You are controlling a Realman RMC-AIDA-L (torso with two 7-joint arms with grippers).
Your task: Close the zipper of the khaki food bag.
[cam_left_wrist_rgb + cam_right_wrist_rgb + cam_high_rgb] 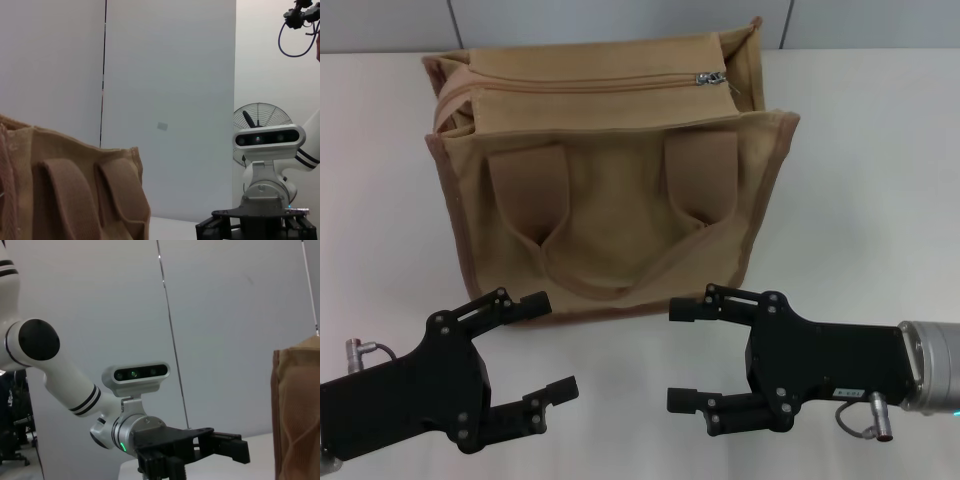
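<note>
While upright on the white table point(880, 180):
Khaki food bag point(610, 200): stands at the far middle, strap side facing the robot.
Zipper point(590, 84): runs across the bag top, teeth meeting along most of the visible length.
Pull tab point(710, 76): small and silver, sits at the zipper's right end, near the bag's right corner.
Strap handle point(610, 250): wide loop sewn on the front panel, hangs down in a U.
Left gripper point(544, 345): low in front of the bag's left half, fingers spread apart, holding nothing, clear of the cloth.
Right gripper point(680, 355): low in front of the bag's right half, fingers likewise parted, empty, tips pointing toward the left gripper.
Fan point(262, 120): round wire guard, seen behind the right arm in the left wrist view.
</note>
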